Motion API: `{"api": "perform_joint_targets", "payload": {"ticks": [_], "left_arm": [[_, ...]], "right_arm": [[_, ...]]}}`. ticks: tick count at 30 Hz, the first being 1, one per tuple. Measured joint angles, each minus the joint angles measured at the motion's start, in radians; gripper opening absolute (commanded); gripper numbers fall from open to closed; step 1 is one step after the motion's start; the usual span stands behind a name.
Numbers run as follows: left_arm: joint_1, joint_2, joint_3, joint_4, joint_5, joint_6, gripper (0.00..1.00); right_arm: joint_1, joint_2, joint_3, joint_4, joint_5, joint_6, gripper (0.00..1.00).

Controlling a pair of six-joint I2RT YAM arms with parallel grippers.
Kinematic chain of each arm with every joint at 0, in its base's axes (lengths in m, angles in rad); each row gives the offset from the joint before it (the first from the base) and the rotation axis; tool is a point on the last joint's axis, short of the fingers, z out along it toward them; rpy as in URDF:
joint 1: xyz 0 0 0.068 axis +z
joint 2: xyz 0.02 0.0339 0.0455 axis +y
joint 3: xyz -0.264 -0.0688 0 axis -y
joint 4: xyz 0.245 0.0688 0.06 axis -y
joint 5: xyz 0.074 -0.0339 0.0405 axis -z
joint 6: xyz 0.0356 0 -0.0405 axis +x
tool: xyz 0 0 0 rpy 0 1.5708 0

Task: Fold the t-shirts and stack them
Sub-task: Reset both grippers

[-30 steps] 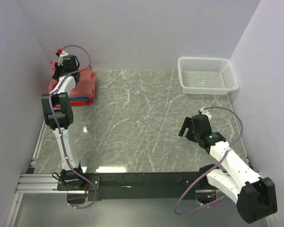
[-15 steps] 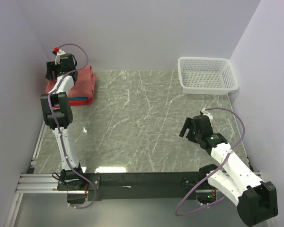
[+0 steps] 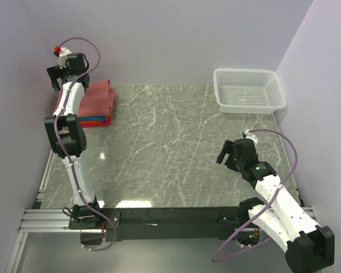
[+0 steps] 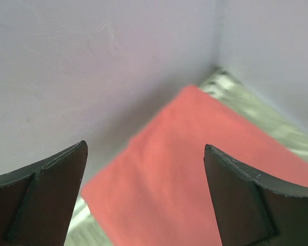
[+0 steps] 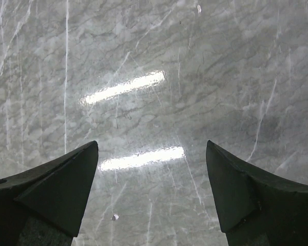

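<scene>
The t-shirts lie folded in one stack (image 3: 98, 102) in the table's far left corner. A salmon-pink one (image 4: 195, 169) is on top, with orange and teal-blue edges (image 3: 96, 122) showing beneath. My left gripper (image 3: 67, 79) hangs above the stack's back left corner near the wall. It is open (image 4: 145, 147) with nothing between its fingers, and the pink cloth lies below them. My right gripper (image 3: 227, 152) hovers over bare table at the right, open and empty (image 5: 152, 146).
A white mesh basket (image 3: 250, 105) stands at the back right, nothing visible in it. Lilac walls close in the left, back and right sides. The table (image 3: 170, 142) is grey marble with glare spots.
My left gripper has opened, let go of the pink t-shirt and risen back toward the left wall. The right arm has barely shifted.
</scene>
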Motion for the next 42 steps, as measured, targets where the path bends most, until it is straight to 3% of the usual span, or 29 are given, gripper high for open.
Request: {"api": "perform_joint_targets", "payload": {"ticks": [7, 14, 21, 27, 33, 42], "left_arm": [[-0.161, -0.275, -0.104, -0.111, 0.188, -0.22, 0.99], [-0.417, -0.736, -0.661, 0.005, 0.451, -0.456, 0.99], [-0.704, -0.92, -1.124, 0.046, 0.483, -0.636, 1.0], [-0.838, -0.982, -1.194, -0.044, 0.378, -0.734, 0.99], [-0.84, -1.066, -1.198, -0.053, 0.291, -0.755, 1.0], [-0.84, -1.045, -1.198, -0.082, 0.208, -0.774, 1.0]], "right_arm": [[0.0, -0.016, 0.0, 0.0, -0.002, -0.008, 0.91], [0.0, -0.065, 0.0, 0.007, -0.02, -0.022, 0.91], [0.0, -0.123, -0.006, 0.059, -0.041, -0.031, 0.91], [0.0, -0.169, -0.05, 0.103, -0.048, -0.034, 0.91], [0.0, -0.215, -0.1, 0.124, -0.077, -0.034, 0.87], [0.0, -0.246, -0.121, 0.154, -0.101, -0.039, 0.83]]}}
